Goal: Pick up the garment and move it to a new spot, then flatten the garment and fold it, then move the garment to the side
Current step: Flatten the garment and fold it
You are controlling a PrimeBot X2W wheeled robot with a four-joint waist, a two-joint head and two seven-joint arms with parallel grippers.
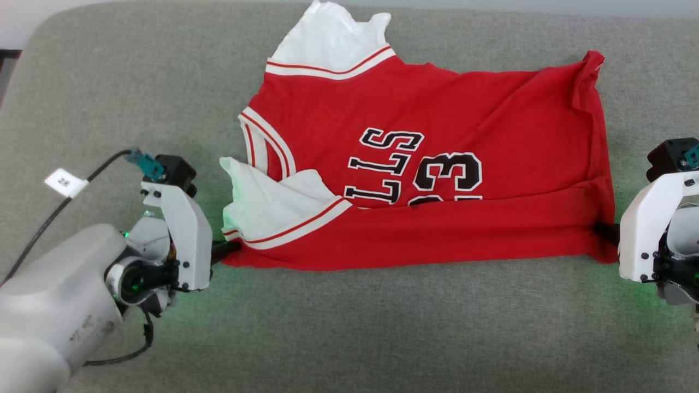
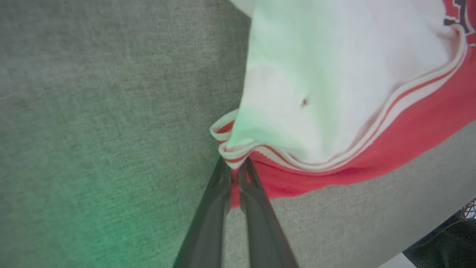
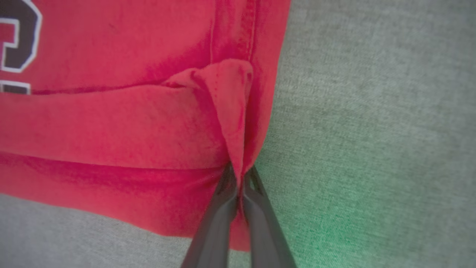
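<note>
The garment, red with white sleeves and black lettering, lies spread sideways on the grey cushion, its near long edge folded over part of the lettering. My left gripper is shut on the garment's near left corner by the striped trim. In the left wrist view the left gripper pinches red cloth of the garment just under the white sleeve. My right gripper is shut on the near right corner. The right wrist view shows that right gripper clamping a peaked red fold of the garment.
A grey fabric cushion carries everything, with a bare strip along its near side and bare areas at both ends. A tagged black cable runs along my left arm. The cushion's rounded left corner borders a dark gap.
</note>
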